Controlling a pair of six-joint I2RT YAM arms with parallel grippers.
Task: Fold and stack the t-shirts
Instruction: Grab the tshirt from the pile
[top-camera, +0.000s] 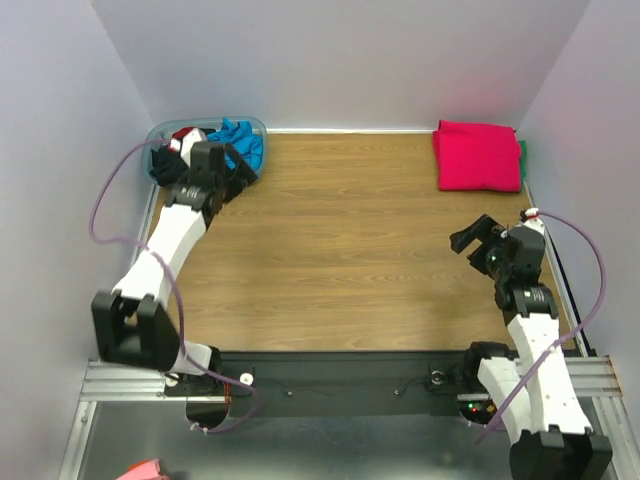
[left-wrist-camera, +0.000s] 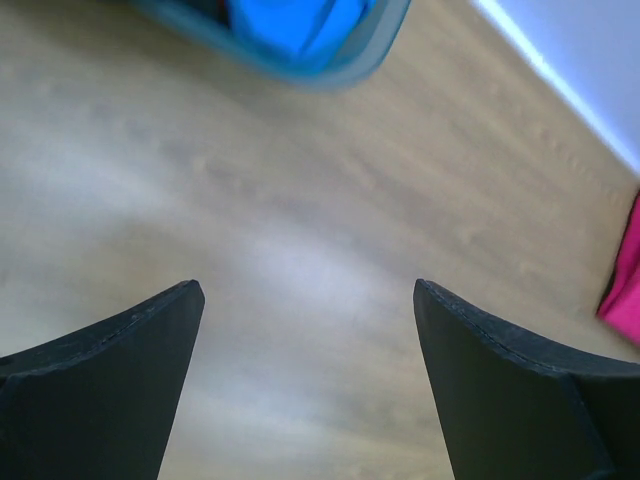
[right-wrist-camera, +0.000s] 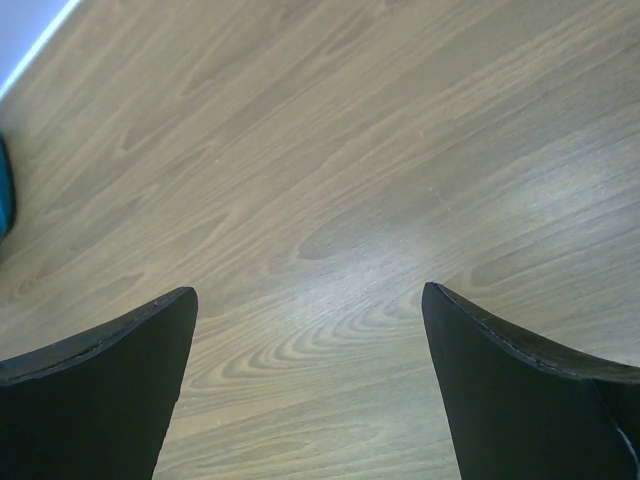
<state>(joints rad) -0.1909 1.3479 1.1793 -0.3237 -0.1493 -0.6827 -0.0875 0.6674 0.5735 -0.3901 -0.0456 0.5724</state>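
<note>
Wood table (top-camera: 340, 230), pale walls on three sides. Left claw (left-wrist-camera: 305, 290): jaws wide apart, nothing between them, over bare wood. Tub (left-wrist-camera: 350, 65) sits just ahead of its fingertips and holds the turquoise shirt (left-wrist-camera: 295, 25), black shirt (top-camera: 162, 165) and red shirt (top-camera: 183, 133), all bunched and unfolded. Right claw (right-wrist-camera: 305, 295): jaws likewise spread, empty, above bare wood. Magenta shirt (top-camera: 478, 155) lies folded at the far edge, beyond the right claw and well apart from it, far to the right of the left claw. Green cloth edge (top-camera: 522, 152) shows at the magenta shirt's right side; what it belongs to is unclear.
</note>
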